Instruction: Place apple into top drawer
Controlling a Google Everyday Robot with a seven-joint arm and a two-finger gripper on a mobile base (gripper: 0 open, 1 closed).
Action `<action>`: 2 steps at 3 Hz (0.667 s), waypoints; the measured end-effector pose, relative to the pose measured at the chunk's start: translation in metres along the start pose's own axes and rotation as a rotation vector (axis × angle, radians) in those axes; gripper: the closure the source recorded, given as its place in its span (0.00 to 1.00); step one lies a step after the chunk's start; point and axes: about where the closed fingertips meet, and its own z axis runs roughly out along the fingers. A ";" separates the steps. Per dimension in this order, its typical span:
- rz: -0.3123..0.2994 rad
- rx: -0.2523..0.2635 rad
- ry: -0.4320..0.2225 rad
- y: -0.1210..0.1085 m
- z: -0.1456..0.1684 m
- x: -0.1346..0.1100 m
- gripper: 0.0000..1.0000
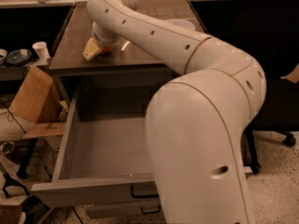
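The arm (187, 55) is reaching from the lower right of the frame up to the upper left, where the gripper (93, 49) is pointing down onto the brown tabletop (70, 59), close to its front edge. A tan wedge-shaped part of the gripper is showing at its left side, touching or just above the surface. Whether the jaws are apart, together or clamped on anything cannot be told, since the wrist is covering them. The apple (106, 51) is sitting on the tabletop directly under the wrist, just right of the tan wedge. Only a thin reddish-orange sliver of it is showing, so its round outline and any paler patch are hidden. It is lying on the table, not in the drawer. The top drawer (65, 134) is standing pulled fully open below the table, occupying the lower left of the frame. It is grey, wide and deep, with bare grey floor showing, and its flat front panel is carrying a small dark handle (142, 193) partly hidden by the arm. A lower grey drawer (117, 211) is projecting slightly beneath it. A white bowl (180, 23) is resting on the table behind the arm, well apart from the apple. A cardboard box (32, 97) is leaning at the left, beside the table, and a white cup (41, 50) is standing above it.
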 end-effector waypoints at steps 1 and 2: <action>0.008 -0.022 -0.035 0.000 -0.005 0.002 0.42; 0.020 -0.025 -0.100 -0.001 -0.019 -0.006 0.66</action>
